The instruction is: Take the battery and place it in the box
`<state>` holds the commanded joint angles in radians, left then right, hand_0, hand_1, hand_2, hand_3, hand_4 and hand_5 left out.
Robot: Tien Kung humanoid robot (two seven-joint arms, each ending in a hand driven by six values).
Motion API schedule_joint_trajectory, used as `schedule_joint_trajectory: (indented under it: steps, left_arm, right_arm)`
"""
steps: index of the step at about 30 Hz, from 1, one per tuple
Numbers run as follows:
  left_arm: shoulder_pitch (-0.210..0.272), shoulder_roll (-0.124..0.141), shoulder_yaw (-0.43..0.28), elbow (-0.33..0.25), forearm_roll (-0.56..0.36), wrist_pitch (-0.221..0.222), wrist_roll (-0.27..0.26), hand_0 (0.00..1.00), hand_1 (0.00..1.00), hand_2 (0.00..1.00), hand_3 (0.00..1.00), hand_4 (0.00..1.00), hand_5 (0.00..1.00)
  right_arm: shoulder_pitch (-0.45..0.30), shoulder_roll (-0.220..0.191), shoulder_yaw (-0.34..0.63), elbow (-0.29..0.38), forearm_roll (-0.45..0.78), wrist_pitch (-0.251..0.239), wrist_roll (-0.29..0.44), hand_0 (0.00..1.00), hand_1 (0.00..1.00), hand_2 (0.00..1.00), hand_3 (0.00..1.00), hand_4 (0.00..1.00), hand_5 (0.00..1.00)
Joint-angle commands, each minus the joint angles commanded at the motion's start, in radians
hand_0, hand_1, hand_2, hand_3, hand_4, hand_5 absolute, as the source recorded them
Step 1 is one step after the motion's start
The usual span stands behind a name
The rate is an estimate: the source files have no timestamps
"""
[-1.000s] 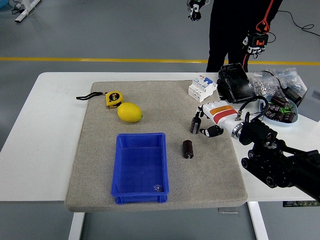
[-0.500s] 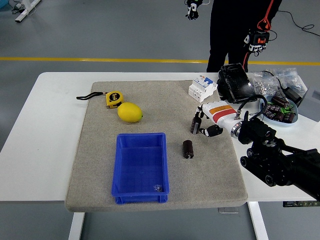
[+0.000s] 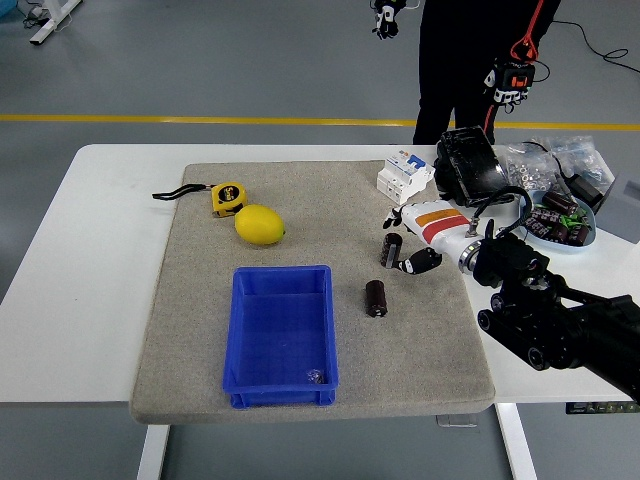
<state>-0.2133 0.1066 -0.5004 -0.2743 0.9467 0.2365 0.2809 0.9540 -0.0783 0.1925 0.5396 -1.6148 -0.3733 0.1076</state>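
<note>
While two dark cylindrical batteries stand on the grey mat (image 3: 200, 330), one blue box (image 3: 281, 335) lies at its near centre. The free battery (image 3: 376, 298) stands just right of the box. The right hand (image 3: 420, 235) has its fingers open at the second battery (image 3: 391, 249), farther back. One lemon (image 3: 260, 224) and one tape measure (image 3: 227, 198) lie far left.

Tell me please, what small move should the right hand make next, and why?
Probably close the fingers on the upright battery and lift it. The right hand is already at that battery, the blue box lies to its left, and a second battery stands apart, nearer the box.
</note>
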Motion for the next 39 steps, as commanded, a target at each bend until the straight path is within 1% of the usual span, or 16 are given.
schedule_joint_trajectory:
  steps: [4, 5, 10, 11, 16, 17, 22, 23, 28, 29, 34, 35, 39]
  left_arm:
    - [-0.001, 0.000, 0.000, 0.000, 0.000, 0.000, 0.000, 0.563, 0.583, 0.628, 0.581, 0.628, 0.591]
    - [-0.001, 0.000, 0.000, 0.000, 0.000, 0.000, 0.000, 0.563, 0.585, 0.629, 0.580, 0.628, 0.591]
    - [-0.002, 0.000, 0.000, 0.000, 0.002, -0.001, 0.000, 0.563, 0.585, 0.629, 0.580, 0.628, 0.591]
    - [-0.003, 0.000, 0.000, 0.000, 0.002, -0.001, 0.000, 0.561, 0.583, 0.629, 0.580, 0.628, 0.591]
    - [-0.004, 0.000, 0.002, 0.000, -0.001, 0.000, -0.001, 0.561, 0.583, 0.629, 0.580, 0.628, 0.591]
    - [-0.005, 0.000, 0.002, 0.000, -0.001, 0.000, -0.001, 0.560, 0.585, 0.629, 0.581, 0.628, 0.591]
    - [-0.006, -0.001, 0.003, 0.000, -0.002, 0.000, -0.001, 0.560, 0.585, 0.629, 0.581, 0.628, 0.591]
    - [-0.006, -0.001, 0.003, 0.000, -0.002, 0.000, -0.001, 0.559, 0.582, 0.628, 0.580, 0.628, 0.591]
    - [-0.006, -0.001, 0.003, 0.000, -0.002, 0.000, -0.001, 0.559, 0.582, 0.628, 0.580, 0.628, 0.591]
    - [-0.005, -0.001, 0.003, 0.000, -0.002, 0.000, -0.001, 0.559, 0.584, 0.628, 0.580, 0.628, 0.591]
    - [-0.005, 0.000, 0.003, 0.000, -0.002, -0.001, -0.001, 0.559, 0.584, 0.628, 0.580, 0.628, 0.591]
    - [-0.005, 0.000, 0.003, 0.000, -0.001, -0.001, -0.001, 0.559, 0.582, 0.626, 0.580, 0.628, 0.591]
    - [-0.001, -0.001, -0.002, 0.001, 0.005, -0.002, 0.000, 0.559, 0.582, 0.626, 0.580, 0.628, 0.591]
  right_arm:
    - [0.002, 0.001, -0.002, 0.001, 0.001, -0.011, 0.002, 0.496, 0.560, 0.687, 0.662, 0.877, 0.201]
    - [0.002, 0.002, -0.003, 0.001, 0.002, -0.013, 0.002, 0.478, 0.535, 0.647, 0.625, 0.860, 0.204]
    - [0.002, 0.005, -0.006, 0.000, 0.004, -0.018, 0.003, 0.478, 0.535, 0.647, 0.625, 0.860, 0.204]
    - [0.001, 0.006, -0.006, 0.000, 0.004, -0.018, 0.003, 0.476, 0.528, 0.603, 0.583, 0.837, 0.203]
    - [0.001, 0.008, -0.012, -0.003, 0.005, -0.019, 0.001, 0.476, 0.528, 0.603, 0.583, 0.837, 0.203]
    - [0.001, 0.008, -0.012, -0.004, 0.006, -0.019, 0.000, 0.473, 0.505, 0.572, 0.528, 0.813, 0.202]
    - [0.000, 0.009, -0.014, -0.004, 0.005, -0.021, -0.001, 0.473, 0.505, 0.572, 0.528, 0.813, 0.202]
    - [0.000, 0.009, -0.014, -0.004, 0.005, -0.021, -0.001, 0.460, 0.475, 0.540, 0.503, 0.796, 0.197]
    - [-0.002, 0.010, -0.018, -0.005, 0.007, -0.024, -0.002, 0.460, 0.475, 0.540, 0.503, 0.796, 0.197]
    - [-0.002, 0.010, -0.018, -0.005, 0.008, -0.024, -0.002, 0.437, 0.441, 0.494, 0.494, 0.779, 0.188]
    - [-0.003, 0.010, -0.017, -0.003, 0.006, -0.027, -0.002, 0.437, 0.441, 0.494, 0.494, 0.779, 0.188]
    - [-0.003, 0.010, -0.017, -0.003, 0.006, -0.027, -0.002, 0.428, 0.420, 0.463, 0.490, 0.772, 0.186]
    - [-0.005, 0.008, -0.014, 0.002, 0.002, -0.030, -0.001, 0.428, 0.420, 0.463, 0.490, 0.772, 0.186]
